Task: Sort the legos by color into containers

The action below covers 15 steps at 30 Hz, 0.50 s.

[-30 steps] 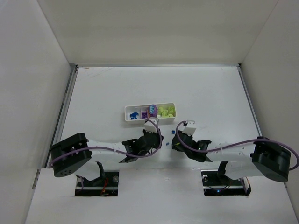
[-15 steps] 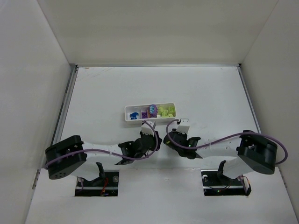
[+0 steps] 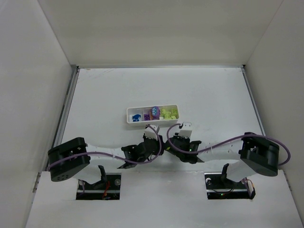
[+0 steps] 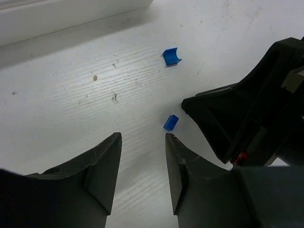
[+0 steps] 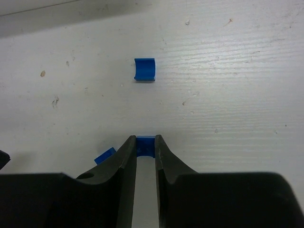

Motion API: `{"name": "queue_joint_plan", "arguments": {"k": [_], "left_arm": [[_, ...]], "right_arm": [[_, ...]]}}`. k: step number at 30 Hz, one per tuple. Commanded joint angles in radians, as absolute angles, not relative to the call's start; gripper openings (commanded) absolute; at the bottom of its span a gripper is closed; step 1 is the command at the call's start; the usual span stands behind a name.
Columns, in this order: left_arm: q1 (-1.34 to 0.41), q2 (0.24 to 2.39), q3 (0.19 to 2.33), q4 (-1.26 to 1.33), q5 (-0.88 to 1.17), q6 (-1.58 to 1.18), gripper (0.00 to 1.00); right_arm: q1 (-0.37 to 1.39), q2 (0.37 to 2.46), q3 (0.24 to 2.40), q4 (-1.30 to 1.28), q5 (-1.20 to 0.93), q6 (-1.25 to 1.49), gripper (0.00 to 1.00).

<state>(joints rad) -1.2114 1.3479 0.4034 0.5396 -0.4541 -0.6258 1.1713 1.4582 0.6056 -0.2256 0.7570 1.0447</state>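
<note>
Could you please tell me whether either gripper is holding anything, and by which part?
The right gripper pinches a small blue brick by its two sides, at the fingertips; the left gripper holds nothing.

I count three blue legos (image 4: 172, 56) on the counter (image 5: 237, 95): far lego (image 5: 144, 69) at 12 o'clock, middle lego (image 5: 146, 146) in my right tool (image 5: 146, 142), near lego (image 5: 104, 155) at 8 o'clock; one tray (image 3: 137, 122), three compartments

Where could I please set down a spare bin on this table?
Bare table lies beyond the tray to the far wall, and on both sides of it. Its near side is crowded: left claw, right claw pinching a blue lego, loose blue legos nearby.
</note>
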Motion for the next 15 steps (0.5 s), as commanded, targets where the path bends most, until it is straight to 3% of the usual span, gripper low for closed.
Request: {"name": "queue_joint_plan", "arguments": {"k": [1, 15], "left_arm": [[-1.220, 1.365, 0.417, 0.587, -0.463, -0.632, 0.40], [-1.275, 1.564, 0.535, 0.641, -0.446, -0.595, 0.40]], "right_arm": [[1.182, 1.453, 0.611, -0.276, 0.765, 1.075, 0.20], [1.147, 1.080, 0.497, -0.279, 0.773, 1.009, 0.21]]}}
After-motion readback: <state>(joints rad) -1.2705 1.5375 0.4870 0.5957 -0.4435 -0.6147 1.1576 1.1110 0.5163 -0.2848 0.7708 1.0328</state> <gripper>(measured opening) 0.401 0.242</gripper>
